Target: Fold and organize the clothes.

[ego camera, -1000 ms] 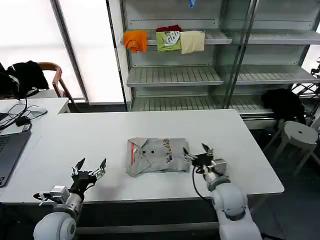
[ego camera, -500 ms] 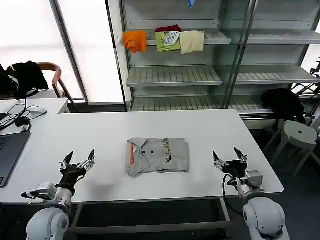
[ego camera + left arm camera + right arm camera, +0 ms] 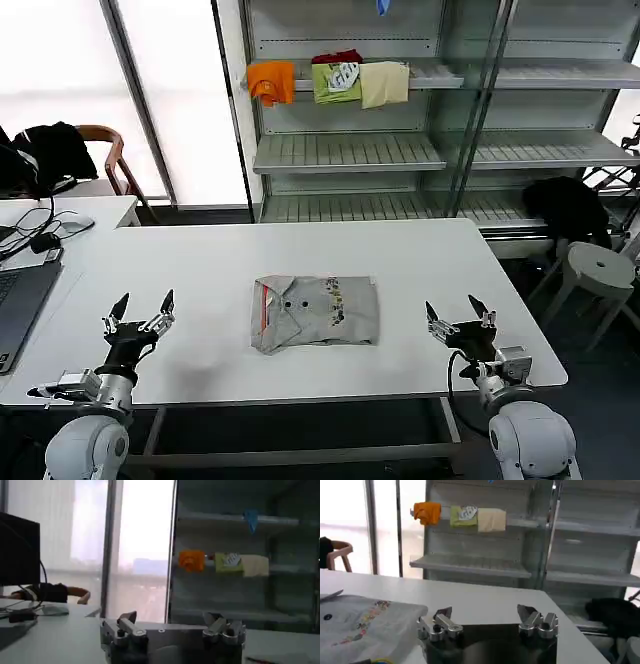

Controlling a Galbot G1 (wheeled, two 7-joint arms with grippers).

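White table (image 3: pixel 200 260) before glass-fronted metal shelving (image 3: pixel 350 150); orange, green and cream folded garments (image 3: pixel 330 80) on upper shelf; laptop (image 3: pixel 20 300) and cables at far left edge.

Folded grey shirt (image 3: pixel 315 312) at table centre, in one compact rectangle: collar, red trim and dark buttons toward left side, multicoloured chest print toward middle. Bundle lying flat, edges roughly square, slight looseness at near left corner.

Left gripper (image 3: pixel 139 318) hovering above table near front edge, well apart from bundle, fingers spread wide, holding nothing, touching nothing. Right gripper (image 3: pixel 459 318) likewise near front edge on opposite side, well apart from bundle, fingers spread wide, empty. Same wide spread confirmed in left wrist view (image 3: pixel 172 625) and right wrist view (image 3: pixel 487 617), with shirt edge (image 3: pixel 365 625) lying beside right gripper, not in contact.

Judgement: folding appears complete or close to it. For good result, recommended to tidy loose corner and lift bundle from both sides evenly, keeping layers from sliding apart.
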